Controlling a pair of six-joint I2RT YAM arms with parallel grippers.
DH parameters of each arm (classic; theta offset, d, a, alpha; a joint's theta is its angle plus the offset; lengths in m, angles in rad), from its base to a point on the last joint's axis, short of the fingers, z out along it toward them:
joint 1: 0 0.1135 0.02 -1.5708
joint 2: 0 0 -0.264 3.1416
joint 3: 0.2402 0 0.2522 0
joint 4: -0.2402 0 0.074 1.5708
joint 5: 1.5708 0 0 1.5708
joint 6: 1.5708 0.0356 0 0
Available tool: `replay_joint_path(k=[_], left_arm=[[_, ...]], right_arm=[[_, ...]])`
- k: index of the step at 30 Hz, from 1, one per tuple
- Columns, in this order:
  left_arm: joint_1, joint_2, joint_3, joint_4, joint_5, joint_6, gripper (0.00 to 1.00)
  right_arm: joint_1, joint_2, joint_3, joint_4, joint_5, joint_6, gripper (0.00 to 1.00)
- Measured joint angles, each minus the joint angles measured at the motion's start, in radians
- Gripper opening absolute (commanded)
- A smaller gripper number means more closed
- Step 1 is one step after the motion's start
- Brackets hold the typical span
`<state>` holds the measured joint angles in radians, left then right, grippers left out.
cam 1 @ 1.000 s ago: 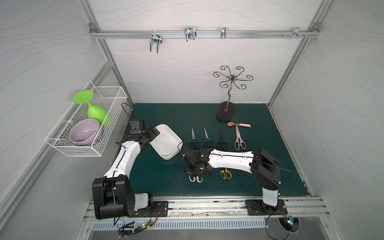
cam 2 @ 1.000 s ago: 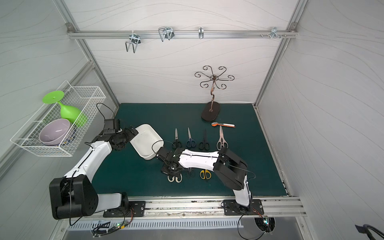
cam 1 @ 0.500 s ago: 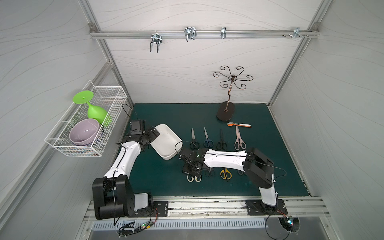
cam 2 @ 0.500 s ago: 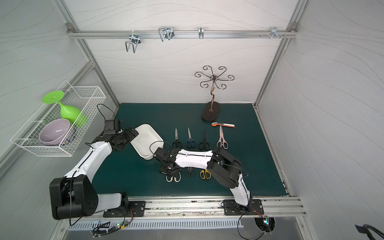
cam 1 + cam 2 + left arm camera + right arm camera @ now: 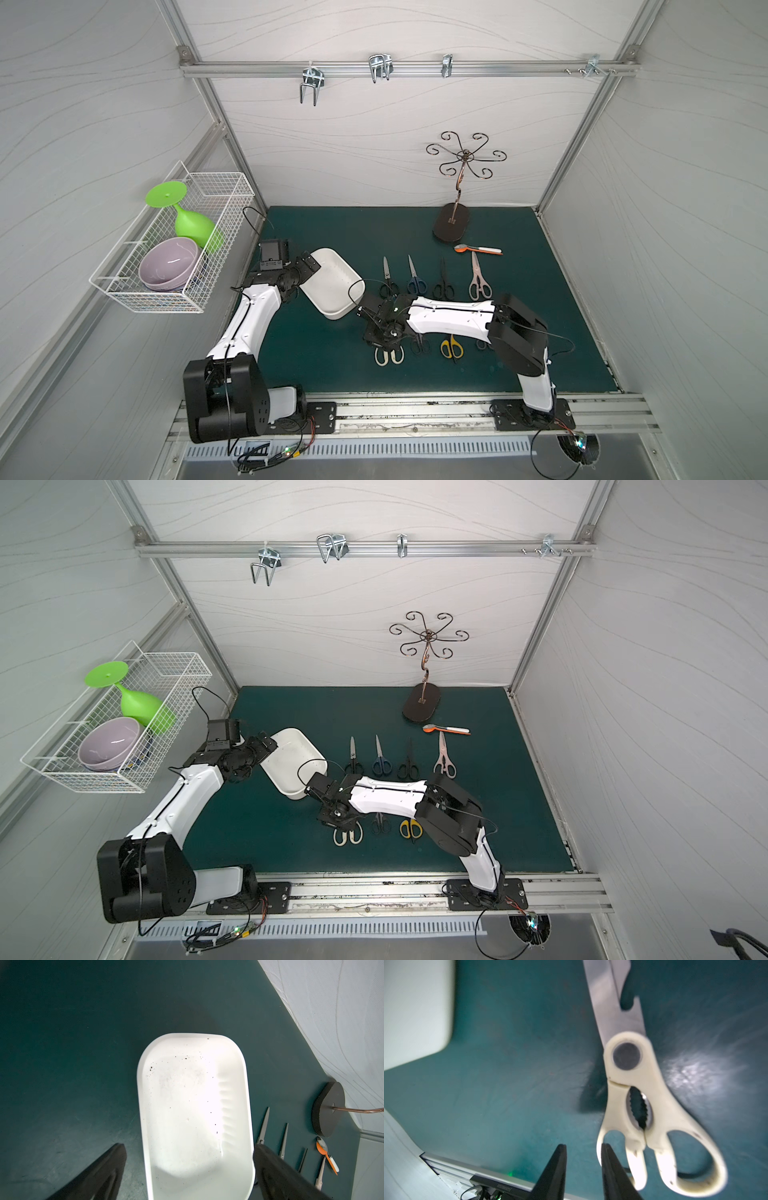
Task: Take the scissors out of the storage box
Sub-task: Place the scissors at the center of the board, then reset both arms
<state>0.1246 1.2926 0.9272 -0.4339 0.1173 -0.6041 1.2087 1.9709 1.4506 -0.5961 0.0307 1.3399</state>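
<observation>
Hovering low over the mat (image 5: 508,1064), the right gripper (image 5: 583,1147) is slightly parted, pinching nothing, beside the cream shears (image 5: 629,1073) lying outside the storage box (image 5: 139,1088); the left gripper (image 5: 188,1145) straddles it, spread wide.

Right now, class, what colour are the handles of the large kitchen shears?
The shears have cream handles, clearest in the right wrist view.
</observation>
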Motion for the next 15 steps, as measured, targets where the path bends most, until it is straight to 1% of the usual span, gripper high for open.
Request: replay_joint_path(k=[2,4,6,8,9,10,12,13,14,15], left_arm=[[0.000,-0.002,0.000,0.004,0.012,0.012,1.00],[0.000,-0.003,0.000,0.013,0.026,0.029,1.00],[0.000,-0.009,-0.005,0.030,0.033,0.046,1.00],[-0.002,-0.028,-0.022,0.053,0.030,0.070,1.00],[-0.003,-0.040,-0.032,0.066,0.024,0.083,1.00],[-0.010,-0.056,-0.047,0.080,0.014,0.100,1.00],[-0.026,-0.088,-0.078,0.109,-0.016,0.140,1.00],[-0.042,-0.103,-0.093,0.121,-0.036,0.166,1.00],[-0.059,-0.113,-0.106,0.136,-0.054,0.192,1.00],[-0.075,-0.117,-0.117,0.154,-0.068,0.217,1.00]], right_arm=[[-0.006,-0.062,-0.016,-0.002,0.038,-0.034,0.33],[-0.018,-0.142,-0.050,0.006,0.070,-0.097,0.34],[-0.044,-0.232,-0.098,0.017,0.112,-0.189,0.37],[-0.099,-0.323,-0.154,0.033,0.163,-0.304,0.42],[-0.130,-0.362,-0.183,0.045,0.188,-0.360,0.50],[-0.172,-0.404,-0.219,0.060,0.214,-0.420,0.61],[-0.259,-0.481,-0.292,0.092,0.256,-0.549,0.67],[-0.314,-0.521,-0.334,0.113,0.277,-0.616,0.74],[-0.368,-0.561,-0.375,0.135,0.293,-0.668,0.97],[-0.425,-0.597,-0.413,0.157,0.306,-0.722,0.99]])
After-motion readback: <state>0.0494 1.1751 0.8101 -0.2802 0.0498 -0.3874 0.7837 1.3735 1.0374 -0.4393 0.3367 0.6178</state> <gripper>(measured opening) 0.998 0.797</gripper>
